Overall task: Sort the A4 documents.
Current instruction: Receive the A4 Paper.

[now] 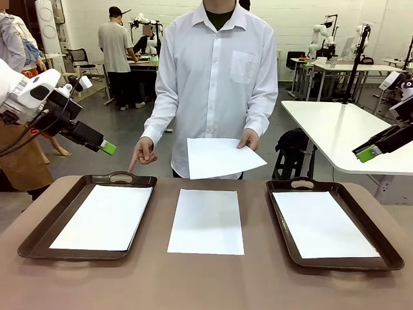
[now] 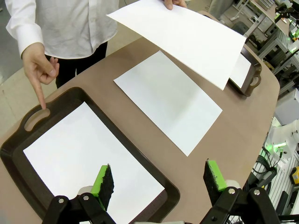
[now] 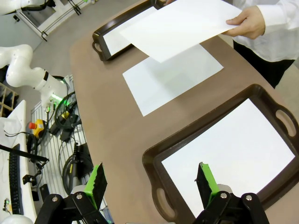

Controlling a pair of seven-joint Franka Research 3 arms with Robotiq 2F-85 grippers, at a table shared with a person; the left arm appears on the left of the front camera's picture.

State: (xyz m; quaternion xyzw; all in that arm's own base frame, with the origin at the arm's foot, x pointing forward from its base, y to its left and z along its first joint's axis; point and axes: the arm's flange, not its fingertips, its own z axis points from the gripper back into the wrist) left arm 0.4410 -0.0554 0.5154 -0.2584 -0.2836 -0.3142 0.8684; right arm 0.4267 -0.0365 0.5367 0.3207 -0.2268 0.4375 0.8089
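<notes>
Sheets of A4 paper sit in four places, each told here from the middle sheet (image 1: 206, 221), which lies flat on the bare brown table (image 1: 258, 284) and touches neither tray. Just beside it on the robot's left, the left tray (image 1: 39, 236) holds a second sheet (image 1: 103, 216). Just beside it on the right, the right tray (image 1: 287, 242) holds a third sheet (image 1: 322, 225). Beyond its far edge and above it, the person (image 1: 219, 64) holds a fourth sheet (image 1: 219, 157) in the air, gripped at a far corner by one hand (image 1: 248, 139). The pointing hand (image 1: 143, 154) aims its index finger down at the left tray's far handle slot. The left gripper (image 2: 159, 179) hangs in the air well to the left of the middle sheet, over the left tray, fingers wide apart and holding nothing. The right gripper (image 3: 152, 179) hangs well to the right of it, by the right tray, fingers likewise spread and bare.
</notes>
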